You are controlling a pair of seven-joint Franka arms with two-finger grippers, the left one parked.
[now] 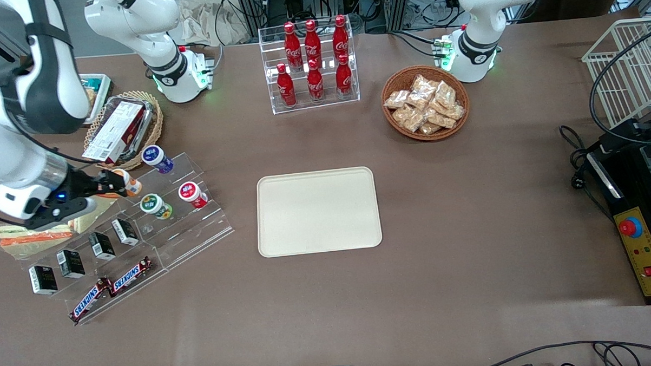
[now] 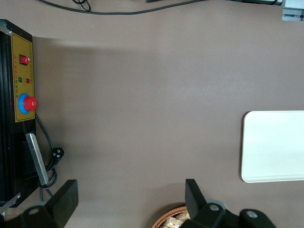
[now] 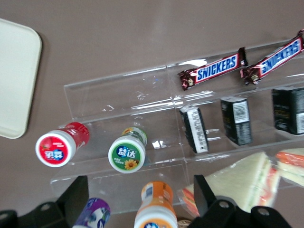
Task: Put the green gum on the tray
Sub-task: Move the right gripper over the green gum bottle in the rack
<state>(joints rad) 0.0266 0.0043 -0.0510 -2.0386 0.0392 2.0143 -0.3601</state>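
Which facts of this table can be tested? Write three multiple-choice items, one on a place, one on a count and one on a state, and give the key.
1. Where is the green gum?
A. in a wicker basket
B. on the clear stepped rack, beside the red-capped bottle
C. on the bare tablecloth

2. How many cola bottles stand in their clear stand?
A. six
B. four
C. nine

3. How is the gripper?
A. shut on a chocolate bar
B. shut on the green gum
C. open, at the orange-capped bottle

Key: 1 B, the gum lies on a rack step next to the red cap. 2 A, two rows of three show. 3 C, the wrist view shows the fingers spread wide, gripping nothing.
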